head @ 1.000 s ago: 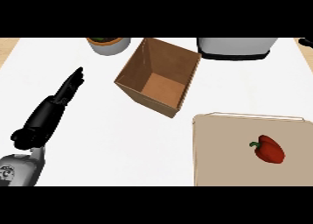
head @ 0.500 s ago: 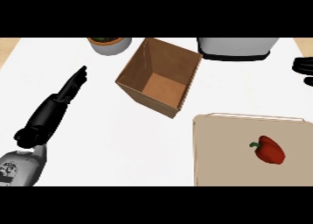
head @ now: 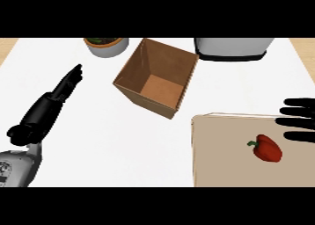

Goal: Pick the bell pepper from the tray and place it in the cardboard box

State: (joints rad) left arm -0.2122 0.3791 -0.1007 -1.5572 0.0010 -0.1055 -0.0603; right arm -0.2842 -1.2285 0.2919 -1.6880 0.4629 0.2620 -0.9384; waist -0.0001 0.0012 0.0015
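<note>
Logged red bell pepper [head: 267,148] lying on flat beige rectangular tray [head: 218,169], right of centre, green stem pointing left. Noted black right hand [head: 306,121] at view's right edge over tray's far corner, fingers straight, grasping nothing, near pepper but apart. Noted black left hand [head: 51,107] outstretched, released, left of open brown cardboard box [head: 157,83]. Recorded box near tray's far-left corner.

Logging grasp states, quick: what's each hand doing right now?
Left hand: open, fingers straight, holding nothing.
Right hand: open, holding nothing; the bell pepper lies on the tray.
</note>
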